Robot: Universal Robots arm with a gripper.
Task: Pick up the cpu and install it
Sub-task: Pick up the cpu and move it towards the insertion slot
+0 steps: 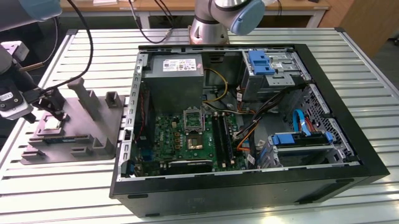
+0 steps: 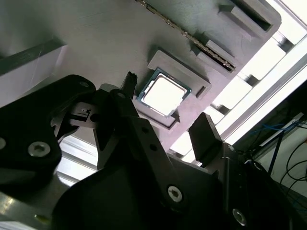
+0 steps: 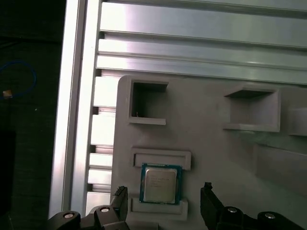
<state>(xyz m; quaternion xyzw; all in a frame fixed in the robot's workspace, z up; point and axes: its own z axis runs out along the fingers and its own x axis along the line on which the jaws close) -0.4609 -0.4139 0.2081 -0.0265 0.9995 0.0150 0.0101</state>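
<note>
Directly before the wrist cameras, the gripper (image 3: 163,194) is seen open, its two black fingers (image 3: 120,197) spread to either side of the cpu (image 3: 160,184) with a gap left on each side; nothing is grasped. The same straddling pose is shown in the second wrist view, where the chip's pale metal top is caught between the raised fingertips. The cpu is seated flat in a shallow square recess of the grey plastic fixture (image 3: 211,143), close to that fixture's edge. The fixture is set on a slatted aluminium table (image 1: 62,186), near the table's edge at the exterior view's left. An open computer case (image 1: 249,186) is laid just beside it, toward the exterior view's right, with a green motherboard (image 1: 181,135) exposed inside. The arm's base (image 1: 209,25) is mounted at the table's far edge, and a wooden bench (image 1: 187,5) is glimpsed beyond.
</note>
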